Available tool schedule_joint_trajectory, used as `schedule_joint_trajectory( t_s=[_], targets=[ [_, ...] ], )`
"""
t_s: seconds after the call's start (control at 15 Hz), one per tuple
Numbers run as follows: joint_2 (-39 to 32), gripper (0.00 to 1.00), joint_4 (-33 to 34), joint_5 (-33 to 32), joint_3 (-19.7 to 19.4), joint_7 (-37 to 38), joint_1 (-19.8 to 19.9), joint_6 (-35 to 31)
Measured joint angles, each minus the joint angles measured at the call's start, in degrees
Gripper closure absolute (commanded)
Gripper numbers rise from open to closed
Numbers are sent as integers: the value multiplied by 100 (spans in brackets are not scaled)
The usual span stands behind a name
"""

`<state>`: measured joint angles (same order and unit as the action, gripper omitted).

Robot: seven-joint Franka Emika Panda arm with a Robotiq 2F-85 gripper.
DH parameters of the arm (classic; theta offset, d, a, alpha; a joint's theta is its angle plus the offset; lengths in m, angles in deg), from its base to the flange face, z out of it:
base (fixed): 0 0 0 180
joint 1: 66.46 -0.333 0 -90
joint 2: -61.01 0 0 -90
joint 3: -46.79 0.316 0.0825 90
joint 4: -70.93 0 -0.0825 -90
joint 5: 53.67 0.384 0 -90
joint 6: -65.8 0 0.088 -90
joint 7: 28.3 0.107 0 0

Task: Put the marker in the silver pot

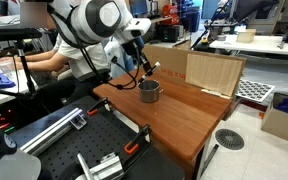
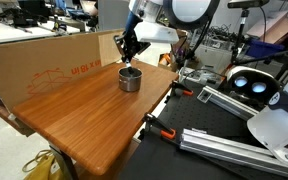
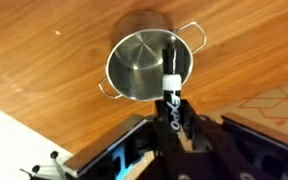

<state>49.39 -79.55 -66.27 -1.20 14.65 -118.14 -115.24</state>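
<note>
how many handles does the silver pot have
2. In the wrist view, one handle sticks out at the upper right of the silver pot, the other at its lower left. The marker covers a bit of the rim, but no third handle seems hidden.

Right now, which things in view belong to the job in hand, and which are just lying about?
Job in hand:
- round shiny silver metal pot, standing on the wooden table
- slim dark marker, gripped by the tool over the pot's opening

Just lying about:
- large brown cardboard box along the table
- orange clamp at the table edge
</note>
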Motion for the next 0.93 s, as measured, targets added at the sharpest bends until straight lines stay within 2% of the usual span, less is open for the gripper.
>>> schedule_joint_trajectory(
  t_s=[0.93],
  targets=[
    [-460,95,571,510,898,-7,833,702]
  ],
)
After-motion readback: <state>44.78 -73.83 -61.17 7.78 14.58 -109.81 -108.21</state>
